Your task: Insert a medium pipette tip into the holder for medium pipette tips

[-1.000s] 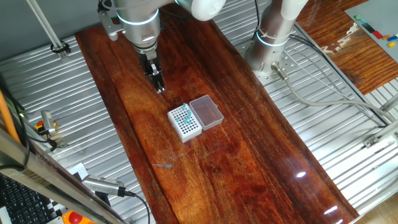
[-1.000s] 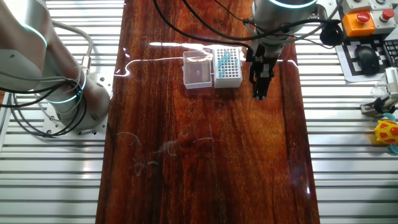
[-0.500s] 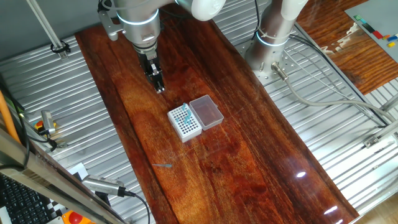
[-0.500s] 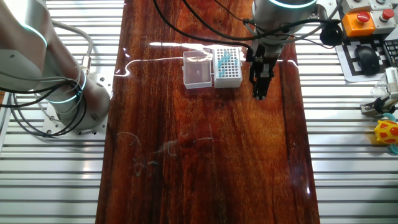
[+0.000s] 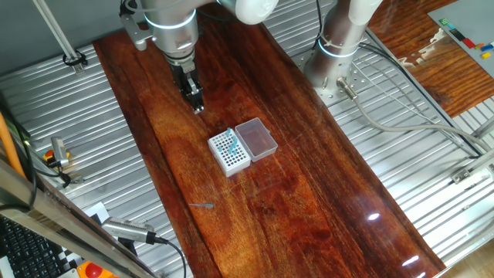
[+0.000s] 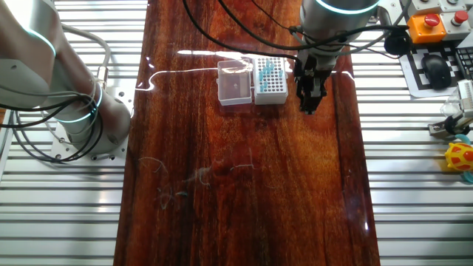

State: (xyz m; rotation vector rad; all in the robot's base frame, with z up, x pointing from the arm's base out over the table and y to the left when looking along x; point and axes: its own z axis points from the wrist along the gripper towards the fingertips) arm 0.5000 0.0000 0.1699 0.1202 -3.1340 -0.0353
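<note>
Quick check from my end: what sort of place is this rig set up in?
Probably a robotics lab test bench: a dark wooden board lies on ribbed aluminium decking, with a red emergency-stop button and black keyboard beside it.

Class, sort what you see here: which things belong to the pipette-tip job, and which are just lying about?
Belongs to the job:
- medium pipette tip, lying loose on the wooden table
- holder with its open lid
- gripper

Just lying about:
- emergency stop button
- keyboard
- yellow toy
</note>
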